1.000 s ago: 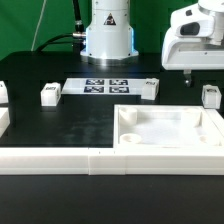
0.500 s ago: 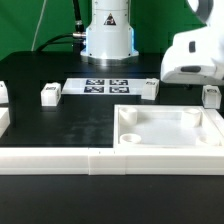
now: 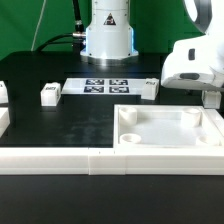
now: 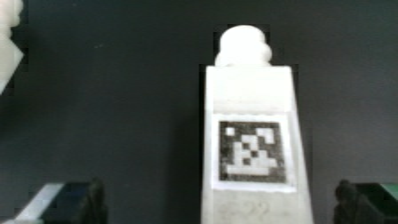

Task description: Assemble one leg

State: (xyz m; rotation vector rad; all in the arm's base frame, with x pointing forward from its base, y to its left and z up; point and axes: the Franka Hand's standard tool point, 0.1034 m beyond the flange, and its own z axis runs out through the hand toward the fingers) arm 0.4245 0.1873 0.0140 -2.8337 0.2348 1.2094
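On the black table [image 4: 107, 120], directly beneath the wrist camera, lies the leg [image 4: 249, 110]; it is a long white block with its square black-and-white marker tag [image 4: 254, 150] facing up and a rounded peg [image 4: 244, 45] at one end. The gripper [image 4: 217, 203] hangs over the tagged end with its two dark fingertips [image 4: 71, 200] spread wide, one on each side of the leg; black table shows between each fingertip and the block, so the pincer is apart and grips nothing.

In the exterior view the arm [image 3: 195, 62] hangs low at that view's right, just beyond the far right corner of the large white tray-like piece [image 3: 170, 140]; it hides most of the leg beneath it, so the leg's exact place there cannot be read. The tray-like piece has a round hole [image 3: 129, 115] at a far corner.

Further toward the exterior view's left, the marker board [image 3: 105, 86] lies flat on the table; a second leg [image 3: 149, 88] stands just beside its right end, and a third leg [image 3: 49, 94] stands near its left end. Behind the board rises the robot's base [image 3: 108, 35]; a long white rail [image 3: 60, 160] runs along the table's near edge.
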